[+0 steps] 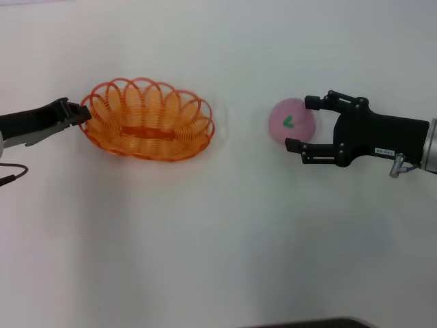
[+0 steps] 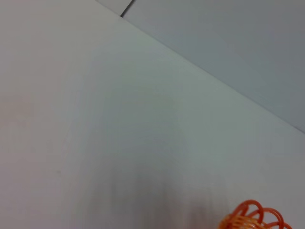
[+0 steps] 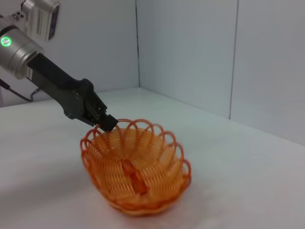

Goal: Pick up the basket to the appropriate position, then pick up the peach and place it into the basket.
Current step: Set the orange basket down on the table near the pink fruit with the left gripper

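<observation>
left end effector (image 1: 83, 113) pinching basket (image 1: 147, 120) rim, right end effector (image 1: 302, 123) (open) around peach (image 1: 291, 121)

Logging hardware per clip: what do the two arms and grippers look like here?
Both grippers are matte black. The right gripper has two blocky jointed fingers, a small white label on its body, and a silver cylindrical wrist with a small metal fitting. The left gripper is slimmer, tapering to a narrow tip; behind it sits a silver wrist with a green indicator light and a thin dark cable.

illegible small label on right gripper (image 1: 303, 124)
</observation>
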Available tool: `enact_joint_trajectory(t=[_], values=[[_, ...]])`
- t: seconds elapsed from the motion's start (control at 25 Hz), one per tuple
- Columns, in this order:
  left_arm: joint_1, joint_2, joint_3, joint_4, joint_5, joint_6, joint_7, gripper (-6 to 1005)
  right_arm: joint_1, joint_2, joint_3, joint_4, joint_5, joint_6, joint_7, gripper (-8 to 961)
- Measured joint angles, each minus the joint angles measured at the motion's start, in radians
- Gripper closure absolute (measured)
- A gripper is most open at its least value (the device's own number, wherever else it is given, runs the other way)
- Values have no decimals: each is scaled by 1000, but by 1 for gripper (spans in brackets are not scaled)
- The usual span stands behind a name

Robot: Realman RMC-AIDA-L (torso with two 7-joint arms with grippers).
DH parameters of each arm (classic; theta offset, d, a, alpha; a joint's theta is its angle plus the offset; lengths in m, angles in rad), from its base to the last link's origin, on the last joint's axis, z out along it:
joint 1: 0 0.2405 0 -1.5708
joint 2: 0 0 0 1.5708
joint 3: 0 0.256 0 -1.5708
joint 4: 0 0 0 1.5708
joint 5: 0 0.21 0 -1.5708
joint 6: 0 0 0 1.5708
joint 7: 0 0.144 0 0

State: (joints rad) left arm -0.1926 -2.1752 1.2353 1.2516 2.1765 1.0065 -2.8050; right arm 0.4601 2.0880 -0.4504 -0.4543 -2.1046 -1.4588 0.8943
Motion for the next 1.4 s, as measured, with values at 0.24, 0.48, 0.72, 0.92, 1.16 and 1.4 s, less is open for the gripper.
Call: enact_joint_trajectory(t=[0.24, 0.48, 0.72, 0.92, 1.16, 1.4], values=[[8, 0, -5, 2, -18, 0, 2, 878, 0, 0, 4, 0, 0, 0, 0, 13], [14, 0, -7, 0, -35, 9, 24, 817, 0, -1, 7, 0, 0, 0, 0, 12], [16, 1, -16, -6, -59, 19, 71, 676, 0, 0, 8, 0, 0, 0, 0, 12], [13, 5, -46, -8, -60, 33, 111, 423, 2, 0, 9, 0, 0, 0, 1, 12], [-33, 11, -176, -52, -77, 155, 226, 188, 7, 0, 9, 2, 0, 0, 21, 12], [-132, 19, -443, -250, -184, 352, 554, 99, 19, 0, 9, 2, 0, 0, 79, 12]])
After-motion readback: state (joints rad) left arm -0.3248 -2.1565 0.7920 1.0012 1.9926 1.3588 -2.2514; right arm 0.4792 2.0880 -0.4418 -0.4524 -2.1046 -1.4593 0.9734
